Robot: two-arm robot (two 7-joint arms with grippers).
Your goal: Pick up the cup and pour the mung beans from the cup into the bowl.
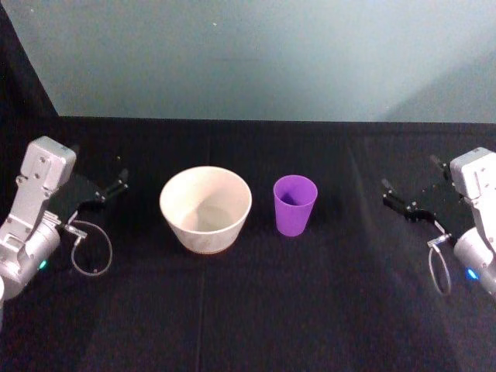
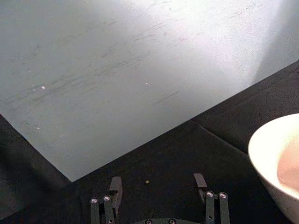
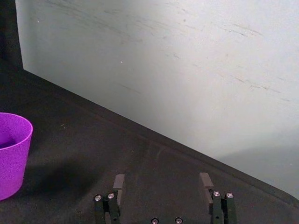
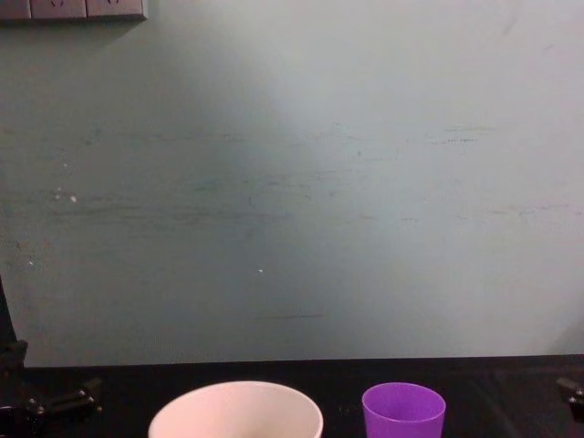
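Cup (image 1: pixel 295 204): upright on the black tablecloth (image 1: pixel 248 310), mouth up, a little right of the table's middle. Contents not discernible; inside wall seen as darker purple in the head view.

Bowl (image 1: pixel 205 209): upright on the same cloth, just left of the cup, near it but not touching. Rim wider than the cup's and standing slightly higher in the head view.

Left gripper (image 2: pixel 158 179): at the far left edge of the table, well apart from the bowl, pointing toward the scene's middle. Fingers (image 2: pixel 115 185) spread wide, holding nothing. Bowl rim at the edge of the left wrist view.

Right gripper (image 3: pixel 162 179): at the far right edge of the table, well apart from the cup, pointing inward. Fingers (image 3: pixel 205 181) spread wide, holding nothing. Cup side wall at the edge of the right wrist view.

Behind the table: pale grey-green wall (image 4: pixel 292 182), scuffed, with a socket strip (image 4: pixel 73 9) at upper left in the chest view.
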